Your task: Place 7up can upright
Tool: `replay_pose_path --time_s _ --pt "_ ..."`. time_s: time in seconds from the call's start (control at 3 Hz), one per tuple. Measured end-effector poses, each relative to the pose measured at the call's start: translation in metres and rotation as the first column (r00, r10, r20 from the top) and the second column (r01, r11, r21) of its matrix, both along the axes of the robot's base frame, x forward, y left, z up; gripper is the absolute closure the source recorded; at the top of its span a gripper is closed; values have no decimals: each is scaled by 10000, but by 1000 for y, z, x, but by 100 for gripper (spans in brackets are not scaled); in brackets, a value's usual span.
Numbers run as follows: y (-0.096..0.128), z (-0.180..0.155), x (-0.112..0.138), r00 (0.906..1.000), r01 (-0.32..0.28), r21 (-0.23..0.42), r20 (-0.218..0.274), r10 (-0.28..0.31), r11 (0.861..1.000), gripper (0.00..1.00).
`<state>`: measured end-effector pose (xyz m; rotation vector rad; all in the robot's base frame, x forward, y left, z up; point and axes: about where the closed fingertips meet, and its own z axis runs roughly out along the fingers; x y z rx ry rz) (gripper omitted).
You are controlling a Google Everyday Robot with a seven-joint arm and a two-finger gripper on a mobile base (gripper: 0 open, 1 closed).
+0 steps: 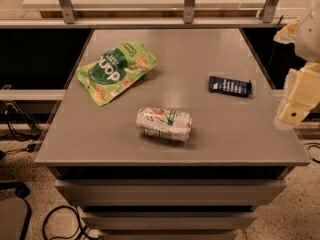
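The 7up can [164,124], silvery-white with green lettering, lies on its side near the front middle of the grey table [100,144]. Its long axis runs left to right. My gripper [295,106] hangs at the right edge of the view, beyond the table's right side, well to the right of the can and apart from it. It holds nothing that I can see.
A green snack bag [116,70] lies at the back left of the table. A flat dark blue bar wrapper [230,85] lies at the right, between the can and the gripper. Drawers sit below the front edge. Cables lie on the floor at left.
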<state>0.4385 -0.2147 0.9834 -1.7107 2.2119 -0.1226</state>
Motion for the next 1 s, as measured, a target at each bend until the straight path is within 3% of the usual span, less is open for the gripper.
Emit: replay_pose_path --time_s 0.33,1.0 --pt "0 1 0 10000 -4 25 30 4 10000 0" --pt "33 1 4 9960 -866 139 -220 869 9961 0"
